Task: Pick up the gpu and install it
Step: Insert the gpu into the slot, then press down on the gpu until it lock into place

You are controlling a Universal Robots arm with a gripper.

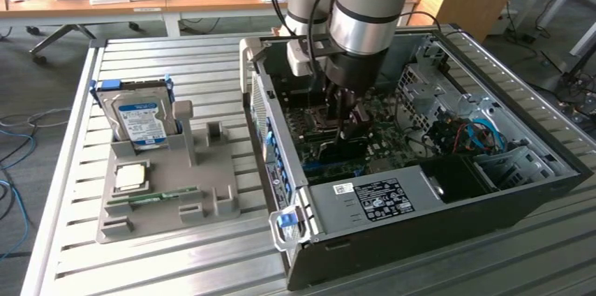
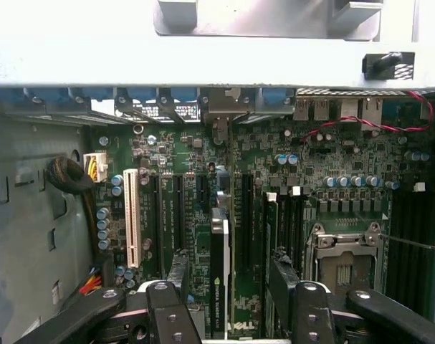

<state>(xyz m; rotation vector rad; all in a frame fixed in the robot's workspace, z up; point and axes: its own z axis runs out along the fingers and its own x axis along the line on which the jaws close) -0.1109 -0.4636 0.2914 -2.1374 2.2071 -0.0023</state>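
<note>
The gpu [image 2: 218, 287] stands on edge on the green motherboard [image 2: 317, 165], a thin dark card seen from above, set in line with the expansion slots. My gripper [image 2: 230, 265] is open and straddles it, with one black finger on each side and a gap between each finger and the card. In the exterior view the gripper [image 1: 347, 118] reaches down into the open computer case [image 1: 521, 191], just above the dark card [image 1: 337, 149].
A grey parts holder [image 1: 214, 170] sits at the exterior view's left. It carries a silver hard drive [image 1: 139, 118], a CPU [image 1: 130, 176] and a RAM stick [image 1: 153, 198]. Inside the case are the power supply [image 1: 373, 198], cables [image 1: 465, 135], a white slot [image 2: 131, 215] and the CPU socket [image 2: 342, 251].
</note>
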